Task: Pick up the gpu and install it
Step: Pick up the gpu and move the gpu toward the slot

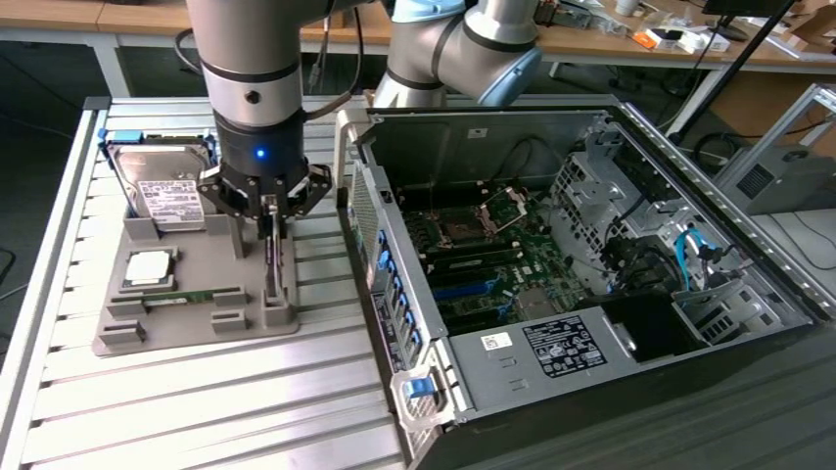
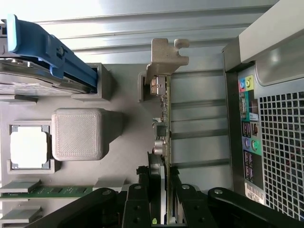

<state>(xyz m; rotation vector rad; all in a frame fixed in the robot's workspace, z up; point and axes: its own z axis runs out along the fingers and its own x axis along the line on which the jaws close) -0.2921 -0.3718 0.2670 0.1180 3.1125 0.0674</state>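
Note:
The gpu (image 1: 272, 262) stands on its edge in the slots of a grey holder tray (image 1: 196, 331), at the exterior view's left of the open computer case (image 1: 588, 196). My gripper (image 1: 269, 217) hangs straight down over it. In the wrist view the gpu (image 2: 164, 118) is seen edge-on, with its silver bracket (image 2: 166, 54) at the far end and the fan side bulging beside the board. My gripper (image 2: 163, 202) is shut on the card, with a black finger (image 2: 142, 202) pressed against each face. The card's lower edge still sits in the tray (image 2: 123, 156).
The same tray carries a hard drive (image 1: 163, 186) with a blue rail (image 2: 52, 52), a square processor (image 1: 148, 269) and a green memory stick (image 1: 196, 295). The case lies open with its motherboard (image 1: 484, 255) exposed. Its rear ports (image 2: 249, 128) are close beside the card.

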